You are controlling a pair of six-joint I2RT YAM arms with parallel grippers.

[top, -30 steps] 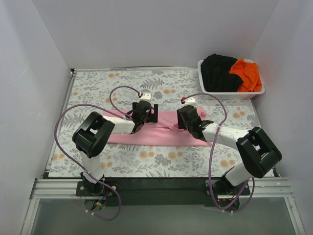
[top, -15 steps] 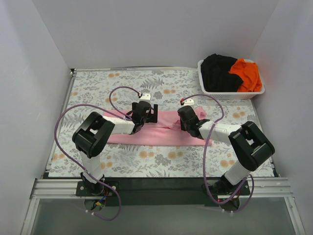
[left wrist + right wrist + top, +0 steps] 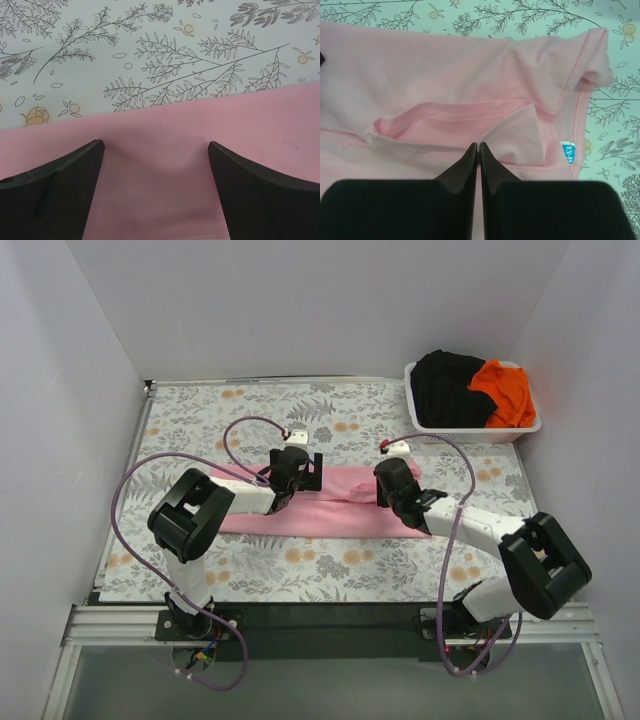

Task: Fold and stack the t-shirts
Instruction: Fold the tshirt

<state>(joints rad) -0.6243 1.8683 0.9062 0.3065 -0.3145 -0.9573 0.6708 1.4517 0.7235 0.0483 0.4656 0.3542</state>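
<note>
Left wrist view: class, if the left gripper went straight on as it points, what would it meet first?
The pink t-shirt: the left gripper holds open fingers over it, the cloth dimples at their tips, so contact seems likely, though depth is unclear.

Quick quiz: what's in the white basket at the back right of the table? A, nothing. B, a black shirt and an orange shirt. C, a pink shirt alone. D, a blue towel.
B: the basket holds the black t-shirt and the orange t-shirt, while the pink t-shirt lies outside it.
</note>
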